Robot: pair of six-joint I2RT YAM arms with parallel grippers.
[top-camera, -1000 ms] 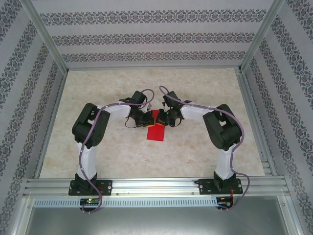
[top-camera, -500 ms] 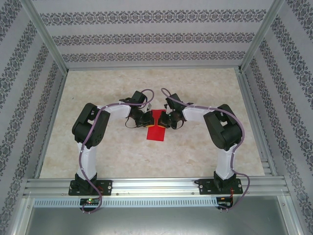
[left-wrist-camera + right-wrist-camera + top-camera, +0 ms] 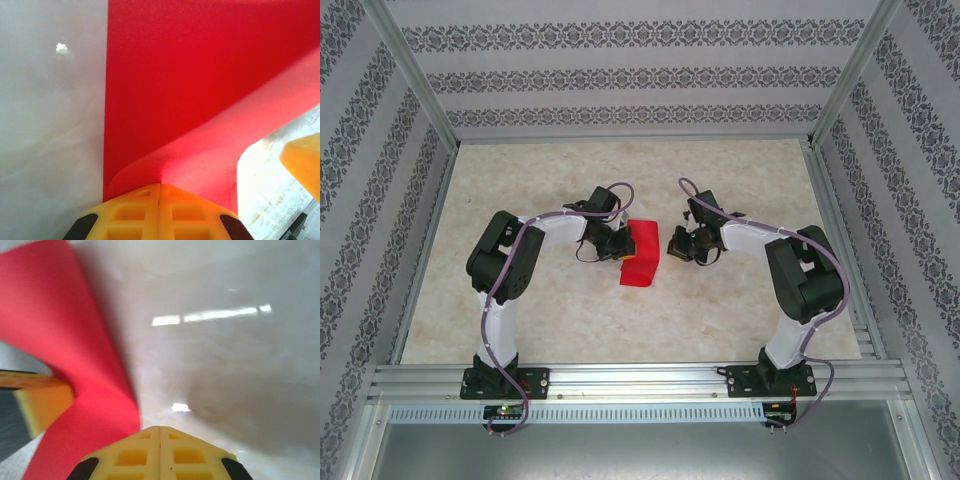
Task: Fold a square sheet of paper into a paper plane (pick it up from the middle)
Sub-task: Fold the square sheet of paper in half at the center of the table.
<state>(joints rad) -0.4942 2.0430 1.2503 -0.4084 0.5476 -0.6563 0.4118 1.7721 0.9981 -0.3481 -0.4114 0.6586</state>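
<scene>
Pinching red sheet [image 3: 200,75]: left end effector [image 3: 160,186]

On my screen the square sheet of paper [image 3: 641,255] is plain bright red, unprinted. My left hand [image 3: 160,192] and right hand [image 3: 160,435] have yellow pads with black behind. The desk [image 3: 740,180] is pale cream, faintly marbled. The walls [image 3: 620,78] carry grey floral bands on white. Both arms [image 3: 500,320] are white and black, their cables [image 3: 520,245] purple.

left pincer [image 3: 620,250] closed, right pincer [image 3: 677,244] closed
</scene>
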